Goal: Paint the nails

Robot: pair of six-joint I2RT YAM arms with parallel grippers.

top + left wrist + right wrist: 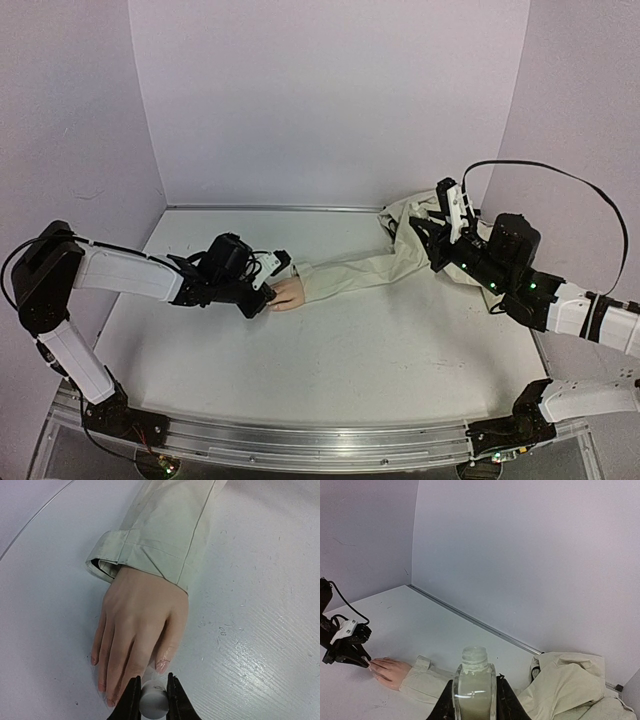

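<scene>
A peach fake hand (135,630) lies flat on the white table, coming out of a beige sleeve (160,535). Its nails sit at the fingertips; the index nail (164,662) looks glossy. My left gripper (152,700) is shut on a white brush cap (153,702), held right at the fingertips; the brush tip is hidden. In the top view the left gripper (262,298) touches the hand (287,294). My right gripper (474,700) is shut on an open clear bottle (474,685), held high at the back right (452,215).
The sleeve (350,272) runs right to a bunched beige cloth (410,225) by the back wall. A metal rail (270,208) edges the table's back. Purple walls close in on three sides. A black cable (560,175) loops over the right arm.
</scene>
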